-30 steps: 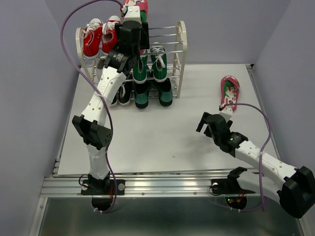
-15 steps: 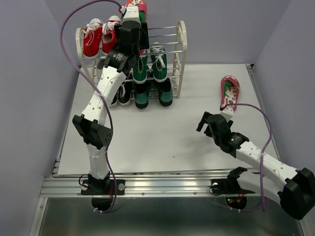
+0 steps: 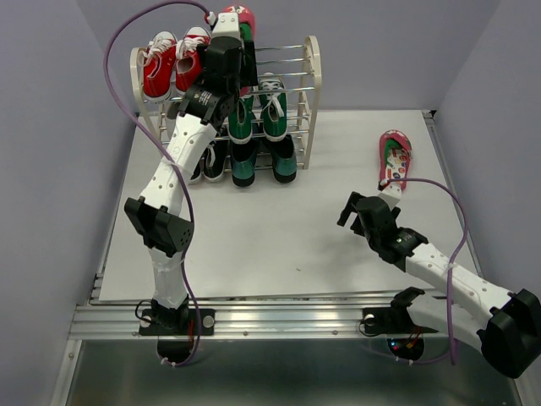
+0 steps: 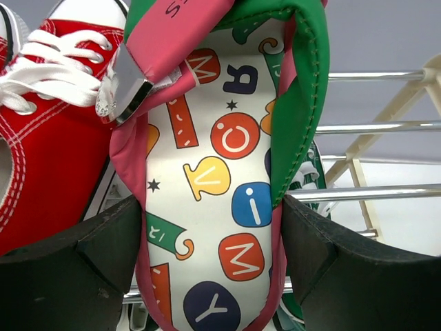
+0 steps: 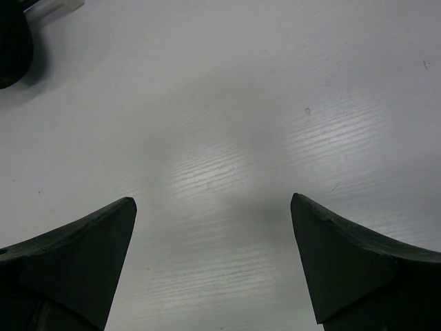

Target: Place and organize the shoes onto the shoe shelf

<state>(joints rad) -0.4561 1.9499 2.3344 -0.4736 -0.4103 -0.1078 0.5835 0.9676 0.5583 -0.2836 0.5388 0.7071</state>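
**Flip-flop at the top tier, its mate out on the table**

Left pincer point(image 4: 213, 238): spread broad and opening around the pink-red flip-flop with white letter-printed footbed point(image 4: 227, 138), one dark finger point(image 4: 76, 262) against each long edge. Gripping across the width probably let the sole go in lengthwise. It is high at the top tier of the small cream-framed shoe shelf with silver rods point(image 3: 311, 80), just right of the red canvas sneakers with white laces point(image 4: 48, 110).

Footbed print shows single letters: M, i, C, V, Y. The strap lettering is cut off and unreadable.

The lower tiers hold green canvas sneakers point(image 3: 272, 114) and glossy dark teal loafers point(image 3: 284, 162).

Right pincer point(image 5: 213, 207): gaping wide and empty over the white table point(image 5: 227, 103). The matching flip-flop point(image 3: 395, 159) lies far right, just beyond it, and is likely the next pick.
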